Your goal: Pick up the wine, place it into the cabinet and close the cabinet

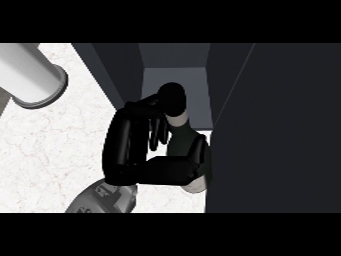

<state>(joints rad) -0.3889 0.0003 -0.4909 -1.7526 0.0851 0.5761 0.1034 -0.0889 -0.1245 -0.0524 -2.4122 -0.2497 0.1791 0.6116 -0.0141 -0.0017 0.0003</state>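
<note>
1. Nearest the viewer, a grey forearm (103, 199) rose from the lower edge over the white marbled stone counter (40, 150). Which arm it was could not be told with certainty; its position and thumb suggested the left.
2. Above it, the black left hand (140, 150) had its fingers curled round the dark glass wine bottle (177, 130), the thumb closing across the bottle's lower body.
3. The bottle, with a pale label band and a rounded black cap, lay tilted at the mouth of the dark grey cabinet (121, 70), its cap just inside the opening.
4. The cabinet's tall dark door panel (284, 130) stood open at the right.
5. A pale grey cylinder (25, 75) lay far left, well apart.
6. Judgement: pick-up was done; release inside and closing of the door remained. The right hand was not seen.
</note>
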